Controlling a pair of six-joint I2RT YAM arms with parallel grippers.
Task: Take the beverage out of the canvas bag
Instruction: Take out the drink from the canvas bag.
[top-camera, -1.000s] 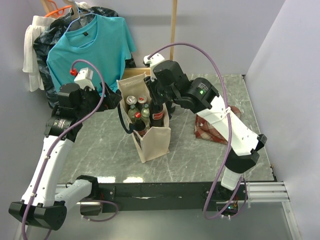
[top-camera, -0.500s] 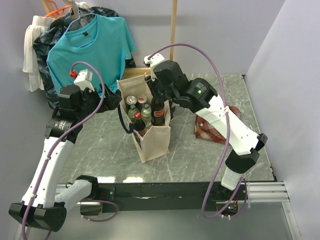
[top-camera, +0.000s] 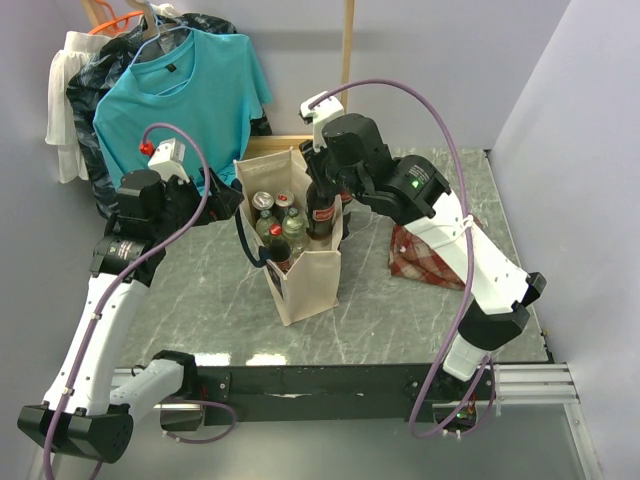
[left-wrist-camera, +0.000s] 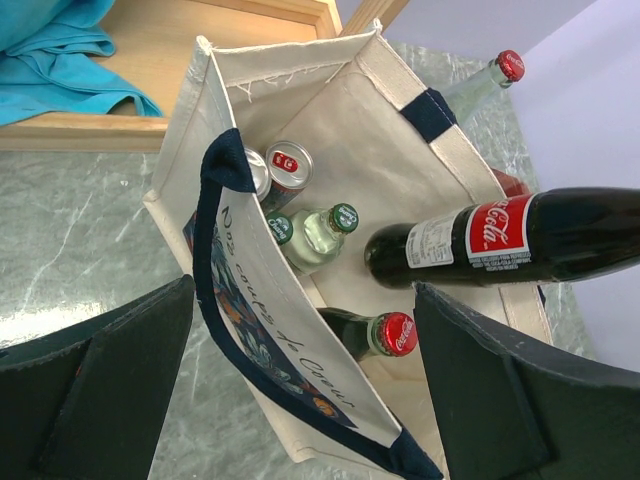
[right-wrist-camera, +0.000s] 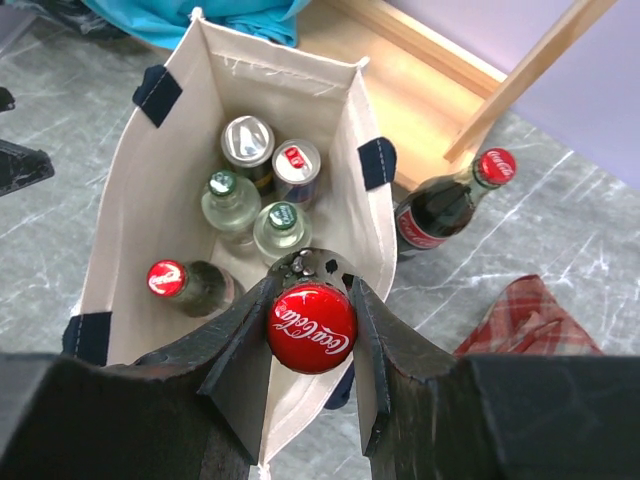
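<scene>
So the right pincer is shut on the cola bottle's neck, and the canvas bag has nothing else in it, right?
Not quite: the canvas bag holds more. The right wrist view shows two cans, two green-capped bottles and a red-capped bottle inside. The right pincer is shut on the neck of the cola bottle.

One canvas bag (right-wrist-camera: 330, 130). Red-capped cola bottles number three: an upper bottle (right-wrist-camera: 311, 328) over the bag's mouth, a second bottle (right-wrist-camera: 180, 282) inside the bag, and a third bottle (right-wrist-camera: 440, 205) standing outside it on the surface (right-wrist-camera: 580, 230). Also inside are two clear green-capped bottles (right-wrist-camera: 228, 200) and two cans (right-wrist-camera: 247, 140). There is one plaid cloth (right-wrist-camera: 525, 320) and one teal shirt (top-camera: 180, 90).
</scene>
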